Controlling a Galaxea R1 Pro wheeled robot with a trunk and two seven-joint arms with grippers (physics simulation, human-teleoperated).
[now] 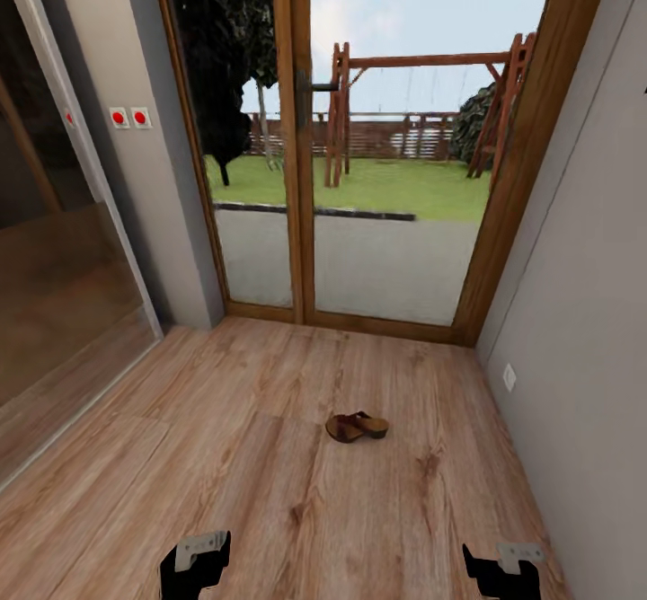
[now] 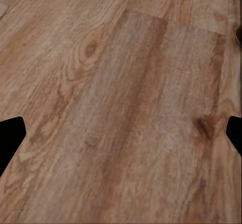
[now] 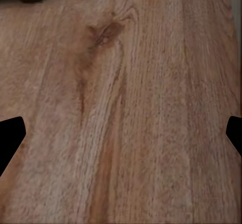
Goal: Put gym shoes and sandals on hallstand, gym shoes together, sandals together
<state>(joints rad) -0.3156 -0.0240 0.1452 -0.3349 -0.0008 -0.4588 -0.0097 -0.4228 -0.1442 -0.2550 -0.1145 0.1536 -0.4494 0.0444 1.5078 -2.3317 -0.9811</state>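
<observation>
A dark brown sandal (image 1: 357, 426) with a tan insole lies on the corridor floor (image 1: 225, 456), a little right of centre and short of the glass door. My left gripper (image 1: 194, 566) and right gripper (image 1: 503, 571) hang low at the near edge of the head view, well short of the sandal. Both are open over bare wood planks, as the left wrist view (image 2: 121, 138) and the right wrist view (image 3: 121, 138) show, with nothing between the fingers. The gym shoes and the hallstand are out of view.
A wood-framed glass door (image 1: 296, 178) onto a garden closes the corridor's far end. A grey wall (image 1: 584, 313) with a socket (image 1: 509, 377) runs along the right. A glass sliding panel (image 1: 63, 268) and a wall with red switches (image 1: 130, 118) stand at the left.
</observation>
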